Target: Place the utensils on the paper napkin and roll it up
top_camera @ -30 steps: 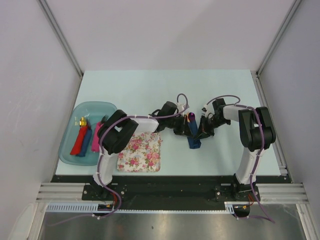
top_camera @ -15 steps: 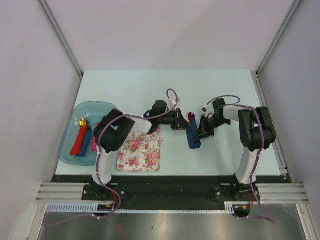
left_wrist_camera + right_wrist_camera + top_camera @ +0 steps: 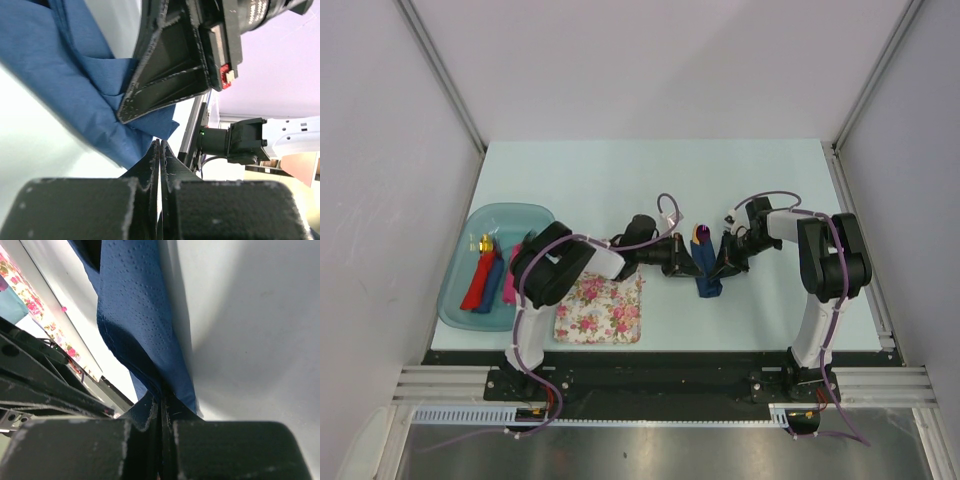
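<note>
The navy paper napkin [image 3: 707,272] lies rolled into a narrow bundle on the table, right of the floral mat. The purple spoon's bowl [image 3: 699,234] sticks out of its far end. The gold-orange utensil's tip shows beside it. My left gripper [image 3: 682,260] is against the bundle's left side, and in the left wrist view [image 3: 160,143] its jaws are shut with nothing between them, the napkin [image 3: 60,75] just beyond the tips. My right gripper [image 3: 725,262] is at the bundle's right side, and in the right wrist view [image 3: 162,396] it is shut on a napkin fold [image 3: 135,305].
The pink-and-white floral mat [image 3: 601,308] lies at the near edge, left of the napkin. A teal tray [image 3: 460,290] at the left holds chunky red, blue and pink pieces [image 3: 488,278]. My right gripper's fingers [image 3: 170,75] show close in the left wrist view.
My left gripper drew back left and up from the napkin half a second ago, then came back against its left side. The right gripper stayed on the napkin.
</note>
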Robot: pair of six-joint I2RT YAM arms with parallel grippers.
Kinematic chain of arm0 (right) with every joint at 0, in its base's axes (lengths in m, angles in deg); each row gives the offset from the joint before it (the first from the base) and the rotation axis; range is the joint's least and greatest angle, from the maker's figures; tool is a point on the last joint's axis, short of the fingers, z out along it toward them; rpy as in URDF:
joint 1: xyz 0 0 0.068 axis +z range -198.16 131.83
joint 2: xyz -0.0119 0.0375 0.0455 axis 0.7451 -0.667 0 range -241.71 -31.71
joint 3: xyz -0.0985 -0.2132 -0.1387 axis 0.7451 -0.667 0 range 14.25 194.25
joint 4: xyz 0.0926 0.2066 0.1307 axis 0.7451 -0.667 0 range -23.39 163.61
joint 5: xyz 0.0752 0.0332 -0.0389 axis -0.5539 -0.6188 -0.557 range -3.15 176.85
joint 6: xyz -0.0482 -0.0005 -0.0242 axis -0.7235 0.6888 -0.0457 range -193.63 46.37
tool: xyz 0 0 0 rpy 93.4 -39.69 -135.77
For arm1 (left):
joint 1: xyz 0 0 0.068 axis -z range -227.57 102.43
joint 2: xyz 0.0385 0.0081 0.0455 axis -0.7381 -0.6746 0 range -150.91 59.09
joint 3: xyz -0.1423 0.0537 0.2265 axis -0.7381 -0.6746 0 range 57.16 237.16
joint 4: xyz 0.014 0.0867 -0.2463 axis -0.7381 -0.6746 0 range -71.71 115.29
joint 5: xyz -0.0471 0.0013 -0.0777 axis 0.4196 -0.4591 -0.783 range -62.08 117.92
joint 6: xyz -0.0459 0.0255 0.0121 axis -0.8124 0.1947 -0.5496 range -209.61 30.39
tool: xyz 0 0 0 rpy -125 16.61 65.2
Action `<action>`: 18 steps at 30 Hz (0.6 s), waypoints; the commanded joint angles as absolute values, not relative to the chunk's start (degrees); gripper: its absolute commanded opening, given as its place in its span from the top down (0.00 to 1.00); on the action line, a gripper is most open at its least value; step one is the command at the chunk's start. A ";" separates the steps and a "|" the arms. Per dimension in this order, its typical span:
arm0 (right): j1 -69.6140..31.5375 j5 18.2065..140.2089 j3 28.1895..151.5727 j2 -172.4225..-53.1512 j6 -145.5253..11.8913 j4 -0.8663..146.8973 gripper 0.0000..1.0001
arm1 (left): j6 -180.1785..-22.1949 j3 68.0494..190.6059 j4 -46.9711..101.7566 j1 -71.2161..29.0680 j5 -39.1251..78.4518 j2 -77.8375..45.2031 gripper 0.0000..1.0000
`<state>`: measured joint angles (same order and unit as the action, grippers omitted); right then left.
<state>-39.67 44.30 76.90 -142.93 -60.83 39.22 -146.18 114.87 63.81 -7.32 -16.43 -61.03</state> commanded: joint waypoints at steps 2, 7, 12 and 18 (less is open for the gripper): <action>-40.17 47.12 77.35 -144.29 -61.15 40.74 1.00 | -147.35 114.99 68.36 -6.18 -16.64 -61.76 1.00; -40.08 46.60 77.70 -144.03 -60.36 41.18 1.00 | -144.63 116.92 61.79 -5.12 -14.97 -63.42 1.00; -39.64 45.81 77.97 -142.54 -59.75 41.44 1.00 | -141.74 118.24 56.24 -5.12 -13.57 -65.71 1.00; -39.03 41.51 78.84 -138.68 -57.47 42.41 1.00 | -138.57 120.18 50.08 -5.03 -12.77 -66.86 1.00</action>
